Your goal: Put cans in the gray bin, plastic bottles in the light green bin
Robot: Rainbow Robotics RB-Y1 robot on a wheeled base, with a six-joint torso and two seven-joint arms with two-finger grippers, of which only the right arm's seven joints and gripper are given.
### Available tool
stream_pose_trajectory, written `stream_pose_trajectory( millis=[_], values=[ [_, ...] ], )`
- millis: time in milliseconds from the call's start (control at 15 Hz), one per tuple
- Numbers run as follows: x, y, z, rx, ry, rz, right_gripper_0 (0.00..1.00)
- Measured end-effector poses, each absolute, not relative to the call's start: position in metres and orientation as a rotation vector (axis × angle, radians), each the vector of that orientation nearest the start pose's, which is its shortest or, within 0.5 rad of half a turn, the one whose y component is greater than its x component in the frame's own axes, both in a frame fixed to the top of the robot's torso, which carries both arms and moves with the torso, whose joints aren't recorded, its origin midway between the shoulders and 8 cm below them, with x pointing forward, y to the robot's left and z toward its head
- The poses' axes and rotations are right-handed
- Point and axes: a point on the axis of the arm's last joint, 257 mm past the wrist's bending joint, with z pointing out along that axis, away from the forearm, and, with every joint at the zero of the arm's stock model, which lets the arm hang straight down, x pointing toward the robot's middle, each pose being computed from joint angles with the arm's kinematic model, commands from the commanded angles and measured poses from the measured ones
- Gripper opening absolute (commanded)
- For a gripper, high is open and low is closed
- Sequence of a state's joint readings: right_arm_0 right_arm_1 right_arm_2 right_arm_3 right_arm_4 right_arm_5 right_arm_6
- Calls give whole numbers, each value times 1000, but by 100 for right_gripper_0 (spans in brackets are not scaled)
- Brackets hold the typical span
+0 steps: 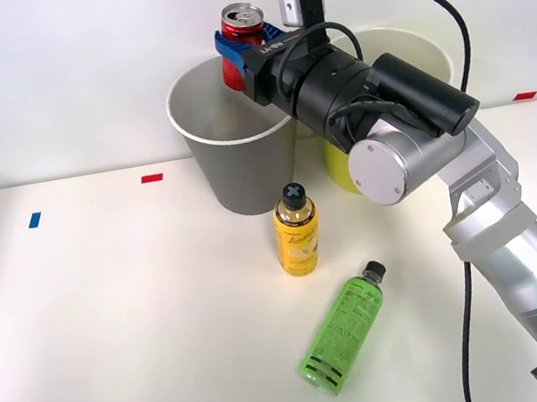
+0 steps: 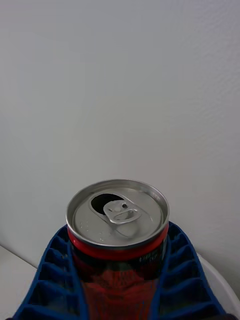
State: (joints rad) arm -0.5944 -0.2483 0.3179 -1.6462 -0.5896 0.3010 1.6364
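Observation:
My right gripper (image 1: 244,51) is opening to release the red can (image 1: 242,31), still upright between its fingers above the open mouth of the gray bin (image 1: 239,165). In the right wrist view the can (image 2: 118,235) shows its silver top with an opened tab, and the blue ribbed fingers (image 2: 50,280) are at both its sides. The light green bin (image 1: 343,172) stands right of the gray one, mostly hidden behind my arm. A yellow bottle (image 1: 297,231) stands upright before the gray bin. A green bottle (image 1: 346,329) lies on its side nearer the front.
The white table (image 1: 114,315) carries small red tape marks (image 1: 152,178) and a blue mark (image 1: 35,220). A black cable (image 1: 467,333) hangs along my arm on the right. A white wall stands behind the bins.

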Motion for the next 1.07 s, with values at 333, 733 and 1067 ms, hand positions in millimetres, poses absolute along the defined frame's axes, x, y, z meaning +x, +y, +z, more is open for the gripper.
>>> stream_pose_trajectory(
  millis=[333,733,1067],
  values=[
    [584,19,14,-434,1336,543,100],
    [577,10,22,-461,1303,501,100],
    [534,-37,2,-409,1272,495,100]
  ],
)
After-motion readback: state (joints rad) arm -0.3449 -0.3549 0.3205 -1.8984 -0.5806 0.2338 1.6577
